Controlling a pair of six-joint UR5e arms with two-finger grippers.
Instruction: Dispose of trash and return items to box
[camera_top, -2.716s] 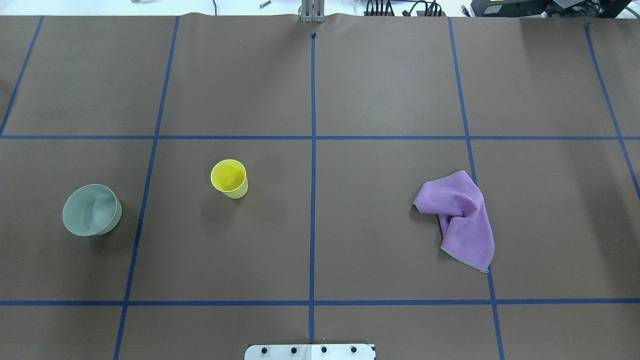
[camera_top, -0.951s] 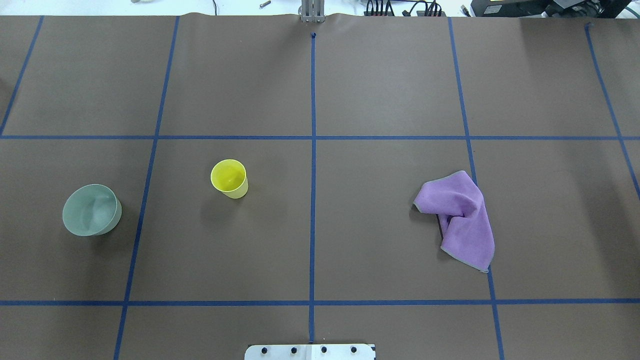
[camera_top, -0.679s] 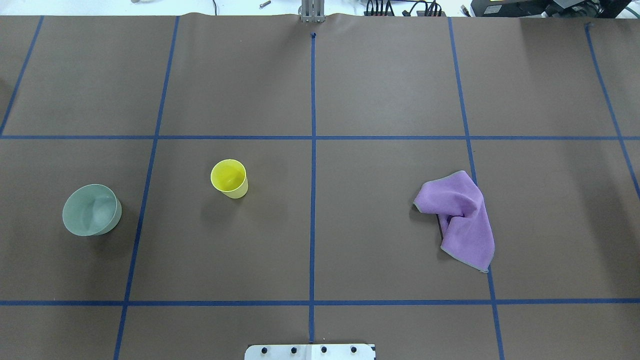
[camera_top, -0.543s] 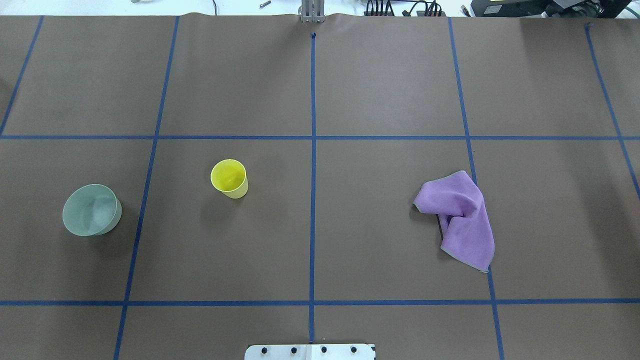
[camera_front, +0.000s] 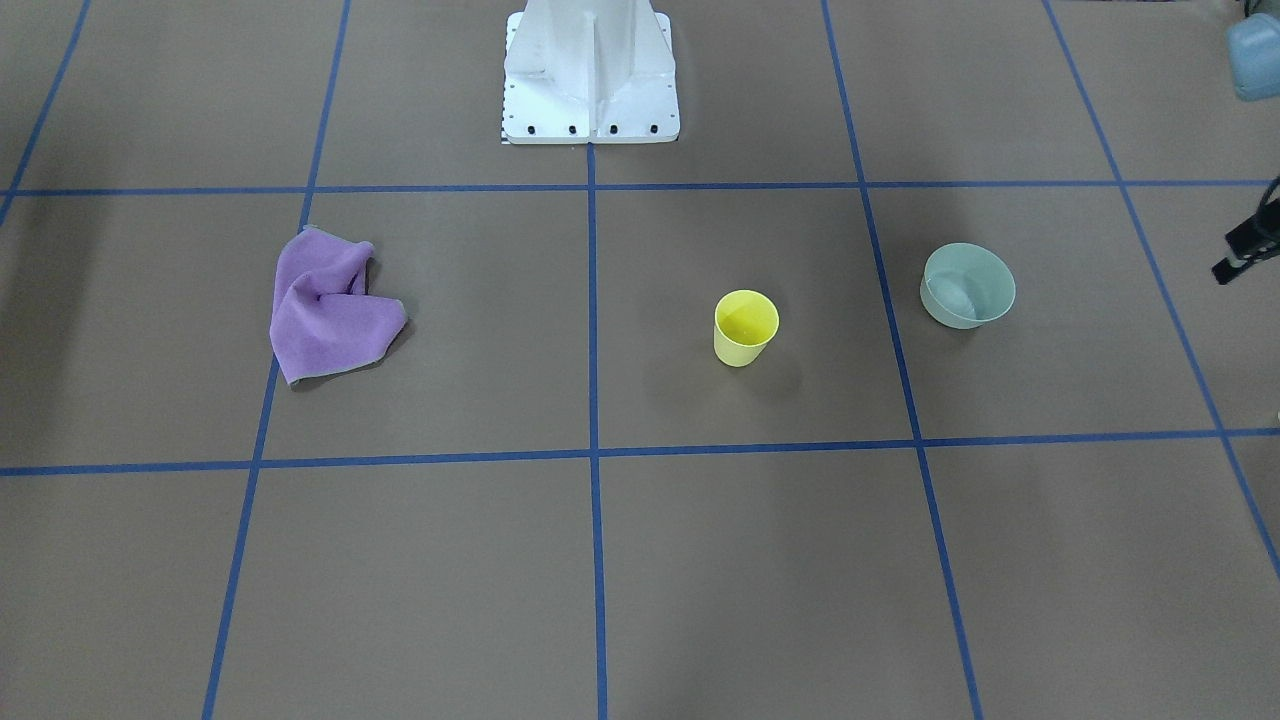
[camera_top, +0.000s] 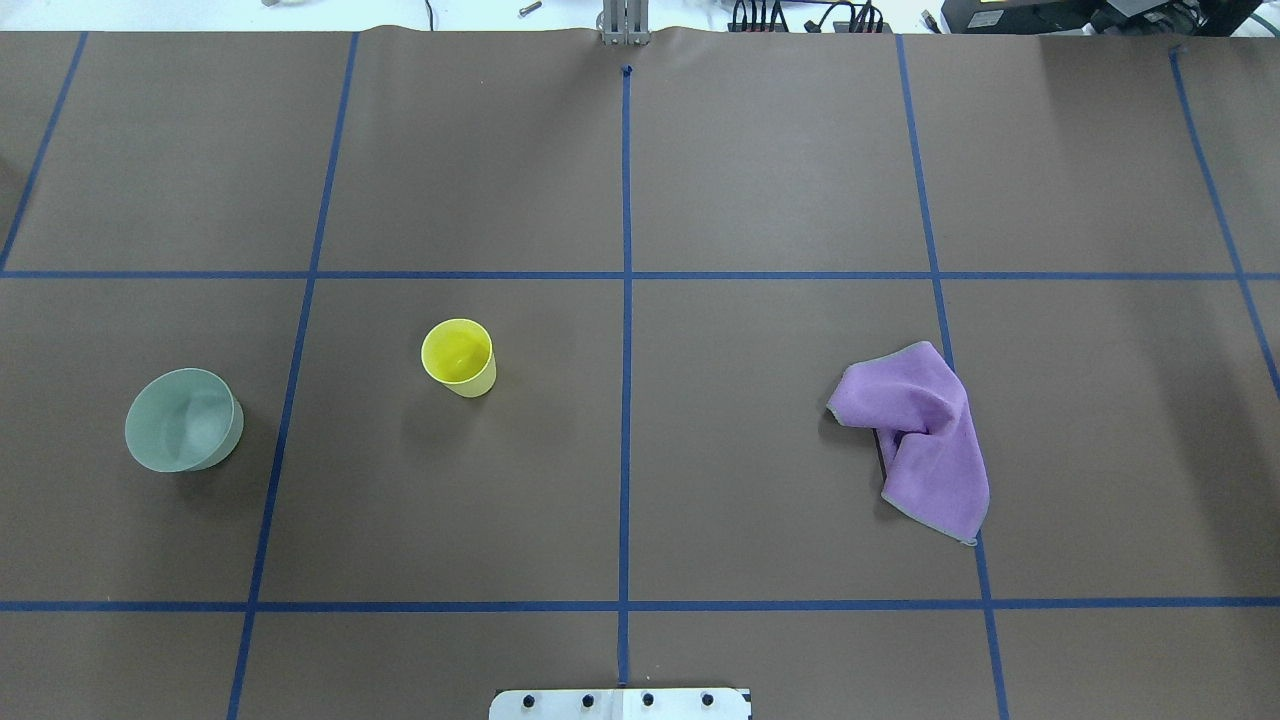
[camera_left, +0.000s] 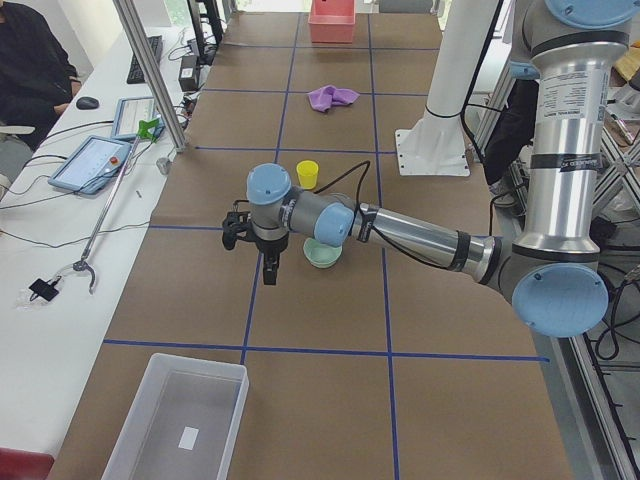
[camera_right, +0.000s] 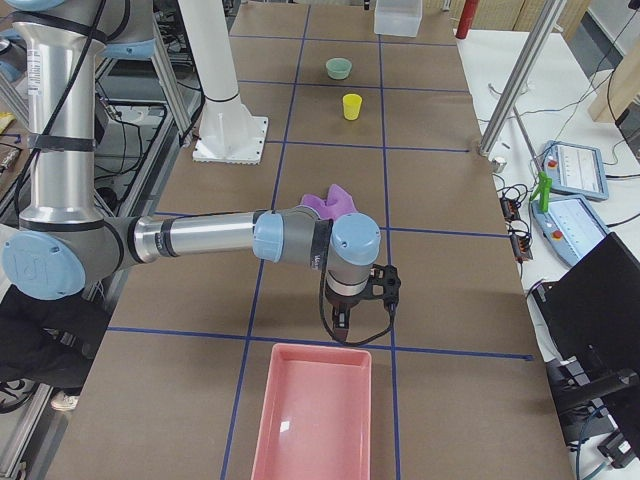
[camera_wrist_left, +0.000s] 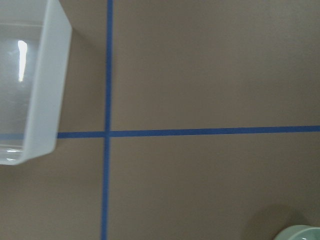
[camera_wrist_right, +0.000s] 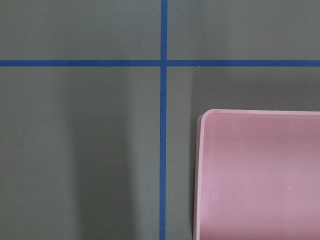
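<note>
A yellow cup (camera_top: 458, 356) stands upright left of centre, with a pale green bowl (camera_top: 183, 419) further left. A crumpled purple cloth (camera_top: 925, 440) lies on the right. In the exterior left view my left gripper (camera_left: 269, 276) hangs just beside the bowl (camera_left: 322, 254), between it and a clear box (camera_left: 197, 362). In the exterior right view my right gripper (camera_right: 338, 322) hovers between the cloth (camera_right: 335, 200) and a pink bin (camera_right: 323, 348). I cannot tell whether either gripper is open or shut. Neither gripper shows in the overhead view.
The left wrist view shows the clear box's wall (camera_wrist_left: 45, 100) and the bowl's rim (camera_wrist_left: 300, 234). The right wrist view shows the pink bin's rim (camera_wrist_right: 200, 175). The robot base (camera_front: 590, 70) stands at the table's near edge. An operator's table with tablets (camera_left: 95, 160) runs alongside.
</note>
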